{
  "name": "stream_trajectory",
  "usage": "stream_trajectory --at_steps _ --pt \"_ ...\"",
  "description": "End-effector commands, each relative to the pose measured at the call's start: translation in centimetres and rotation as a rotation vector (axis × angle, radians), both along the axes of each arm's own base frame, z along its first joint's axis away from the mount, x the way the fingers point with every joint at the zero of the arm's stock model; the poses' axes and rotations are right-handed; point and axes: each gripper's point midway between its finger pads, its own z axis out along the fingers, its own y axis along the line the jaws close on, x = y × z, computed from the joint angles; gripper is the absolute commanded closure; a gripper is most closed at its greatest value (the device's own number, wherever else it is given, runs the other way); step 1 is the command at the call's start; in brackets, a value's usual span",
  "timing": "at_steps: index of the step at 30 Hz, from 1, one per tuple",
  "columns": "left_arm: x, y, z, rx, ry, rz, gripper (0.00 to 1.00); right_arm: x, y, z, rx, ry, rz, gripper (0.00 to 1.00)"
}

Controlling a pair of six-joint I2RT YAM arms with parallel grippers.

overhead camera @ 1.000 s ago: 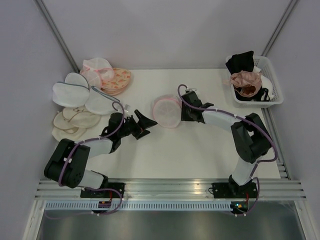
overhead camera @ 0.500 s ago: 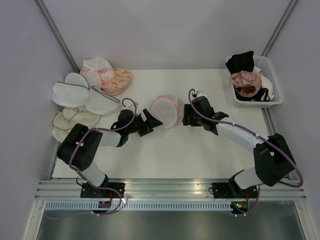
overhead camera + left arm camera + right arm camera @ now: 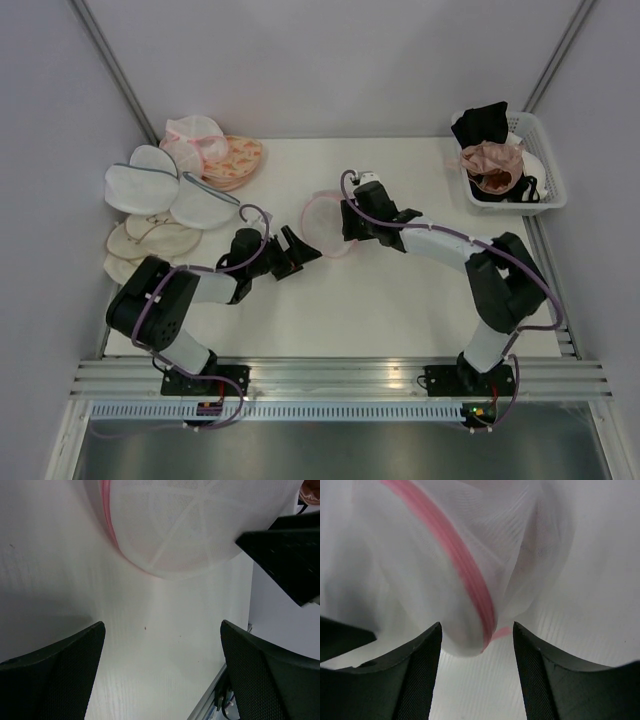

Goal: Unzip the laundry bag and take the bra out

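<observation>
The right gripper (image 3: pixel 347 222) has swung left since the earlier frame, from the bare table (image 3: pixel 380 290) beside the bag (image 3: pixel 322 212) to a spot over the bag's right side. The bag now lies a little further left and shows its pink rim as a ring. At the far left sits a heap of white mesh bags (image 3: pixel 150 185) with blue-grey trim. Beige pieces (image 3: pixel 150 245) lie in front of them and an orange pouch (image 3: pixel 238 160) behind, all well apart from the arms. The left gripper (image 3: pixel 303 250) lies low on the table, its jaws spread wide and holding nothing. It points at the bag's near-left edge, with a strip of table between the two. The bag is at mid-table, and the sheer mesh shows nothing inside. From above, the right gripper covers the bag's right part. In the wrist view its jaws stand apart, with the pink rim and a fold of mesh bulging between them. Whether the pads touch the mesh cannot be told. At the far right, a white basket (image 3: pixel 520 207) holds a black garment (image 3: pixel 482 122) and a dusty-pink one (image 3: pixel 492 158), away from both grippers.
</observation>
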Motion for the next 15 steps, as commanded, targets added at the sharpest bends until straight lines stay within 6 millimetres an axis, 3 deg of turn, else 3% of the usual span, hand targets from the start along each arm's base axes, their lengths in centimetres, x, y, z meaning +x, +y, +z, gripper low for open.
stream_trajectory --at_steps 1,3,5,6,8,11,15 --pt "0.0 -0.1 2.5 -0.039 -0.091 -0.002 0.0 3.6 -0.9 -1.0 -0.116 -0.066 -0.067 0.37" --pt "-0.4 0.1 2.5 -0.037 -0.09 -0.001 0.0 5.1 -1.2 -1.2 -0.149 -0.097 -0.105 0.38" --pt "-0.7 0.3 3.1 -0.043 -0.103 0.002 0.0 6.5 -0.7 -1.4 -0.15 -0.111 -0.115 0.54" --pt "-1.0 0.4 3.0 -0.041 -0.099 0.002 0.0 6.9 -0.1 -1.2 -0.126 -0.112 -0.102 0.78" --pt "-1.3 0.5 3.2 -0.042 -0.102 0.001 0.0 6.9 0.6 -1.8 -0.098 -0.089 -0.08 1.0" --pt "-1.7 0.7 3.6 -0.049 -0.109 0.005 0.0 5.7 2.5 -0.4 0.031 -0.066 -0.016 1.0" --pt "-2.0 0.7 4.6 -0.08 -0.117 0.009 0.0 2.5 4.2 0.9 0.265 0.085 0.017 0.99"
